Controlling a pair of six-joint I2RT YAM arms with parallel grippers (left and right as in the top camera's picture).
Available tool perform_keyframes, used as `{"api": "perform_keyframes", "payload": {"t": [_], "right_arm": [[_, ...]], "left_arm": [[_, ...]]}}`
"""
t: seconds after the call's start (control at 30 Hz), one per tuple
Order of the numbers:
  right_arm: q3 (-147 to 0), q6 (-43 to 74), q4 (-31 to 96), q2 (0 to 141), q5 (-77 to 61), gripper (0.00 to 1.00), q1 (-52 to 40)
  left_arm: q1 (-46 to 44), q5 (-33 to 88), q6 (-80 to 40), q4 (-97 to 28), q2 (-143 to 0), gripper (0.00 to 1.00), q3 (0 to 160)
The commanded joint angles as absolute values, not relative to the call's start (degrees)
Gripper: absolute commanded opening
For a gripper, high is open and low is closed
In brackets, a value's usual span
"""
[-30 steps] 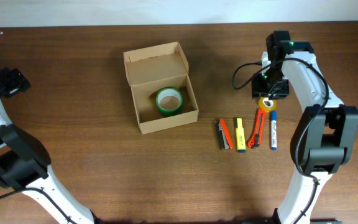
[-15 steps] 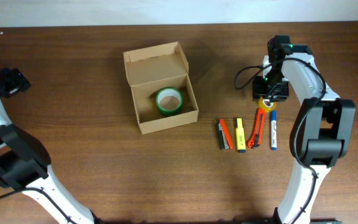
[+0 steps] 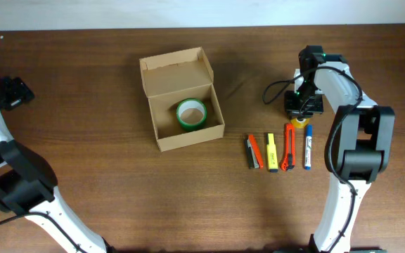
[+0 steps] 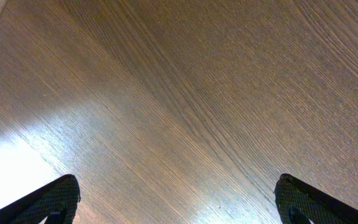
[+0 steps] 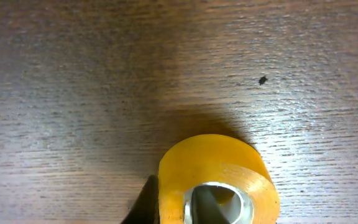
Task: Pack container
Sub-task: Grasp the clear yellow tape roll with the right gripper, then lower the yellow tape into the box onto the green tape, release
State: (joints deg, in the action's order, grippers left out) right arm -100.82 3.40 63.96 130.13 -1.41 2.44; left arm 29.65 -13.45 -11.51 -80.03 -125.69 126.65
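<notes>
Because one dark finger (image 5: 145,203) sits against the outer wall of the yellow tape roll (image 5: 219,168) and another shows inside its core, the right gripper (image 3: 301,114) looks pinched shut on that wall. The roll lies flat on the wooden table (image 3: 118,204) with its hole upward, and I cannot tell whether it has left the wood.

From that gripper the container, a tan cardboard box (image 3: 162,138), lies well apart to the robot's left and at about the same depth on the table. Nothing stands between the two. The box is open, with its flap lid standing along the far side. It sits slightly turned against the table's edges, so its wider side runs roughly left to right. A green tape roll (image 3: 191,114) lies flat toward the right of its floor, and the bare cardboard is on the left.

My reading is that the coming move is a lift and a leftward carry. The right arm is the nearer one. The left gripper (image 3: 20,91) hangs at the far left edge with its jaws spread wide and nothing between them.

By count:
- one box
- two tape rolls, one in the box and one outside it
- four items in a row just nearer than the yellow roll: a black-and-orange marker (image 3: 253,152), a yellow highlighter (image 3: 272,152), an orange box cutter (image 3: 289,147) and a blue-and-white marker (image 3: 308,147)
</notes>
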Motion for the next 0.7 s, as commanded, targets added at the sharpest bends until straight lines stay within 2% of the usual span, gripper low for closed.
{"api": "perform_keyframes", "payload": {"t": [0.0,0.13,0.4,0.5,0.67], "right_arm": [[-100.5,3.9,63.6,130.9,-0.9,0.04,2.7],[-104.4,3.8,66.2,130.9,-0.9,0.04,2.7],[-141.0,3.8,84.2,130.9,-2.9,0.04,1.2],[-153.8,3.8,87.1,129.2,-4.5,0.04,-4.1],[-156.9,-1.8,87.4,123.2,-4.0,0.04,-18.8]], "left_arm": [[29.7,-13.2,-10.6,-79.9,-124.7,1.0,126.5],[29.7,-13.2,-10.6,-79.9,-124.7,1.0,126.5],[29.7,-13.2,-10.6,-79.9,-124.7,1.0,126.5],[29.7,-13.2,-10.6,-79.9,-124.7,1.0,126.5],[29.7,-13.2,-10.6,-79.9,-124.7,1.0,126.5]]}}
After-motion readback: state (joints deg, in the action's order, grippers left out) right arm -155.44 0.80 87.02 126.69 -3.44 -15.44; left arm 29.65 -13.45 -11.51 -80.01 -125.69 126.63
